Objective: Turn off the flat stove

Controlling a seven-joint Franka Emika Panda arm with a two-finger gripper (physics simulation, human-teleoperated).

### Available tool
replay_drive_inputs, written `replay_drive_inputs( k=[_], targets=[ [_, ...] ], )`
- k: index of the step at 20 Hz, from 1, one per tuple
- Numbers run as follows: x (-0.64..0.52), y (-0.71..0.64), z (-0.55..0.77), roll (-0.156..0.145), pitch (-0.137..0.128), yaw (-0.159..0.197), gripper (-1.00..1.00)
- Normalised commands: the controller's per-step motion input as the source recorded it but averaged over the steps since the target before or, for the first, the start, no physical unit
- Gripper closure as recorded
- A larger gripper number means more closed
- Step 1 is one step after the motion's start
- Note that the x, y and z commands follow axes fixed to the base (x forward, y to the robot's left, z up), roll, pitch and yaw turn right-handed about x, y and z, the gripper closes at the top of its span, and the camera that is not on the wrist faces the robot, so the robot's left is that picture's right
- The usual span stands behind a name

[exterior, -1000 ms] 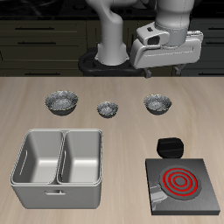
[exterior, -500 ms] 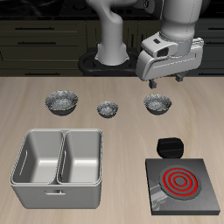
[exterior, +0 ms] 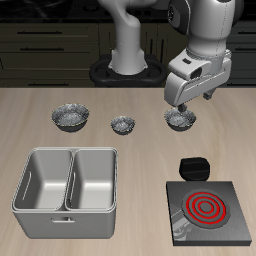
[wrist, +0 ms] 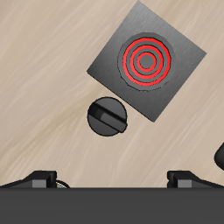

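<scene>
Burner rings on the thin dark grey square flat stove glow red in both views. That slab lies on the light wooden table close to the front edge, beside the twin-basin grey metal tray, with a clear gap of bare wood between them. Its rounded black knob sits at the slab's rear edge, on the side toward the robot's base; in the wrist view the knob shows as a dark disc with a raised bar across it, just off one edge of the stove.

Three small dark patterned bowls stand in a row farther back: one behind the tray, one mid-table, one behind the knob.

The white robot arm reaches forward from the rear of the table, and its claw hangs in the air above the third bowl, well apart from the knob and stove. The claw holds nothing. In the wrist view only the finger bases appear at the frame's edge, set far apart, so the fingers stand wide open, with no object between them
</scene>
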Motion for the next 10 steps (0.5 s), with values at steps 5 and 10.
replay_drive_inputs(
  k=[5, 10],
  targets=[
    [0.04, 0.03, -0.16, 0.007, 0.010, 0.136, -1.00],
    [0.03, 0.07, -0.22, 0.014, -0.016, 0.140, -1.00]
  ],
)
